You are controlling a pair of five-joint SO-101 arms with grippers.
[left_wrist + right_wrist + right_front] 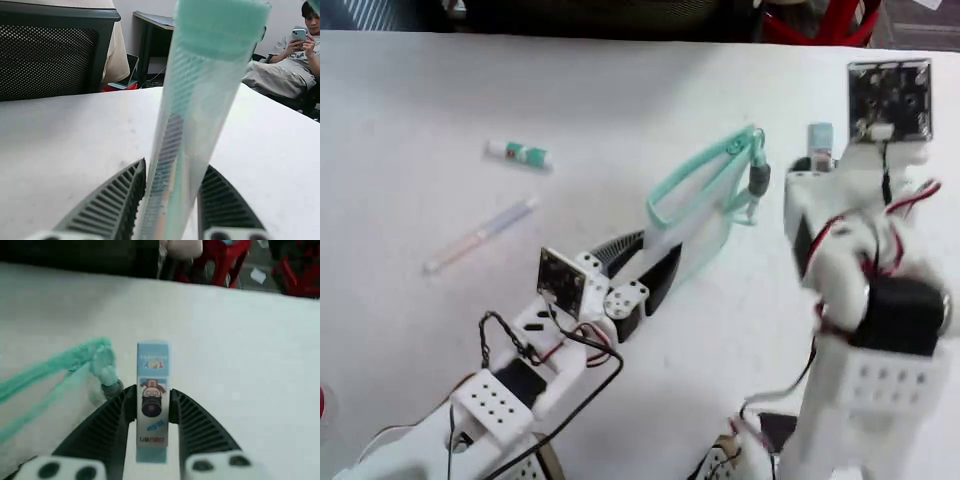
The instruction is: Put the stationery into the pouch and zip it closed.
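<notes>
Left wrist view: your left gripper is clamped on the clear, teal-zipped pouch, which stands up between its jaws approx mid-tabletop. Your right gripper pinches a small eraser near the pouch's zip pull, toward the right edge. 2 items lie toward the left edge: a white-green tube & a clear pen.
</notes>
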